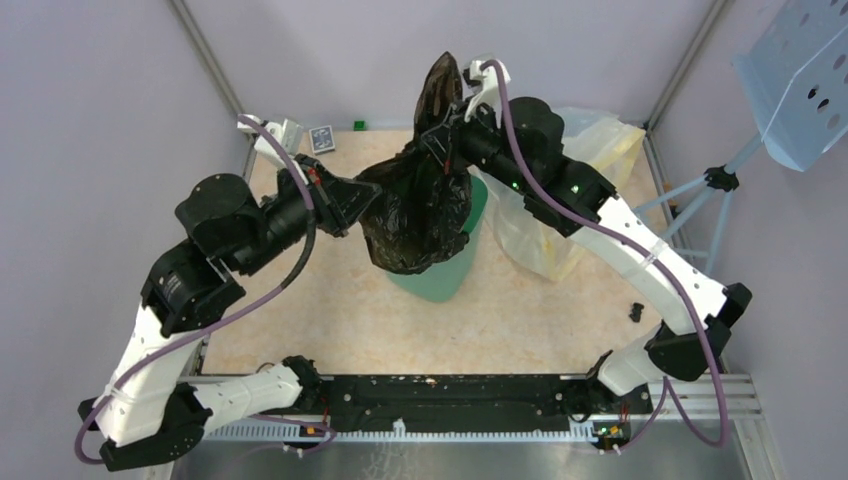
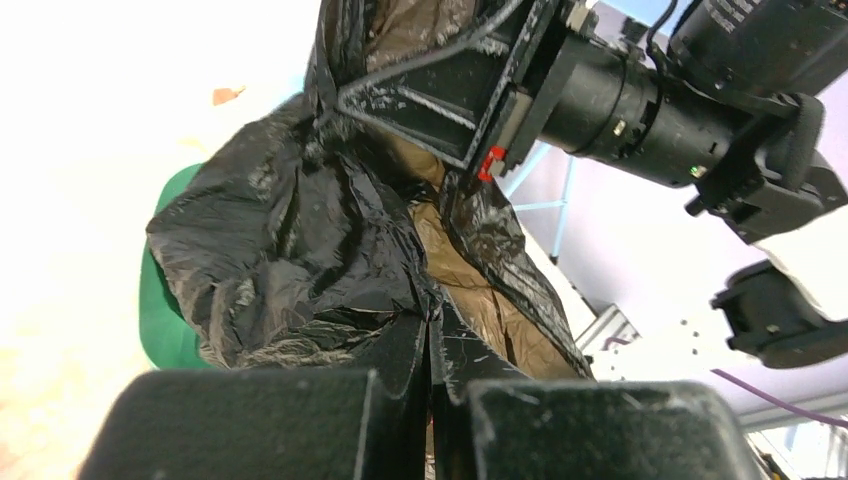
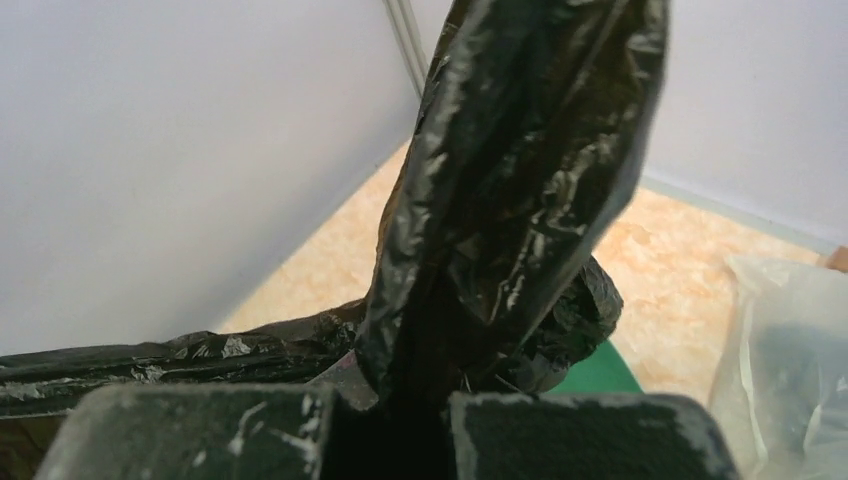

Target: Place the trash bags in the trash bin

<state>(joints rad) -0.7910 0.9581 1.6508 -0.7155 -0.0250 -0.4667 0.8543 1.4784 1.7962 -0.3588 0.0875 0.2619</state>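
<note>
On the pale speckled table (image 1: 330, 320) a single black trash bag (image 1: 415, 215) is held up in the air, stretched between the two arms, and this is judged to be the lowering step, with the bag carried over the container but not yet let go. The bag hangs directly above and in front of the one mint-green bin (image 1: 435, 283), so most of the bin's opening is covered. Whether the bag's bottom has entered the rim cannot be told. Just to the right of the bin a heap of translucent bags (image 1: 545, 235) is seen, apparently two, one clear and one yellowish, though the count is uncertain where they overlap. Two grippers are counted. The left gripper (image 1: 352, 203) is clamped on a fold at the bag's left edge, with plastic pinched between its nearly touching fingers. The right gripper (image 1: 447, 128) is clamped on the upper part, and a peak of plastic stands up past it. For the next move, both arms would have to be brought down together and centred over the rim so that the slack plastic is fed inside, not draped over the side, before the bag is let go. One small black object (image 1: 636, 312) lies near the right edge.
</note>
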